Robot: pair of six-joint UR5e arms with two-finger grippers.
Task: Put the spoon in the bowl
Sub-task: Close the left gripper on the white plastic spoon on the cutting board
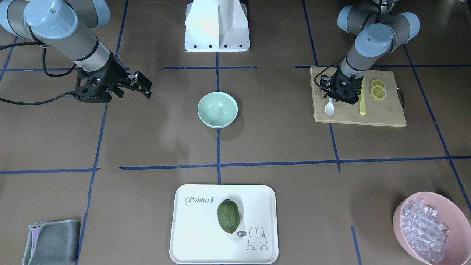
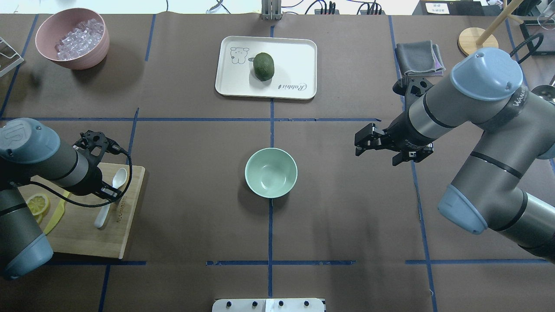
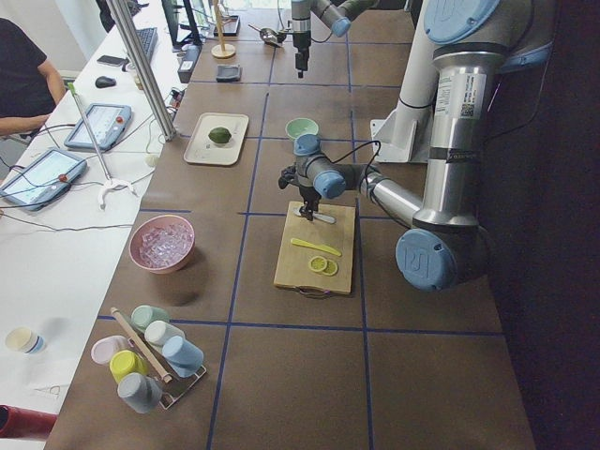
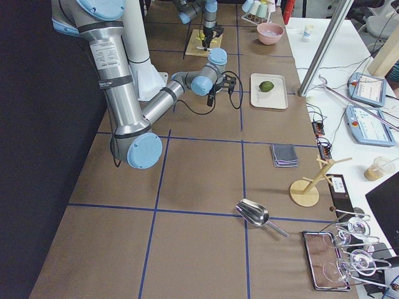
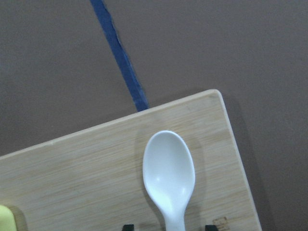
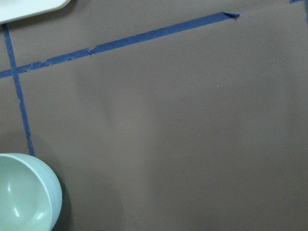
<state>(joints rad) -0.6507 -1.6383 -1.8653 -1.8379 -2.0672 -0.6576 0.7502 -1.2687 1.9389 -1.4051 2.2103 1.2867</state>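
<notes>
On the brown desk the left hand, spread apart, is down over the spoon; the bowl is empty.

**Part of the bowl at lower left of the table**

The pale green bowl is cut off by the frame's lower left corner. A white tray edge shows at upper left. One blue tape line slants across the top, and a second tape line runs down the left side toward the bowl.
</notes>
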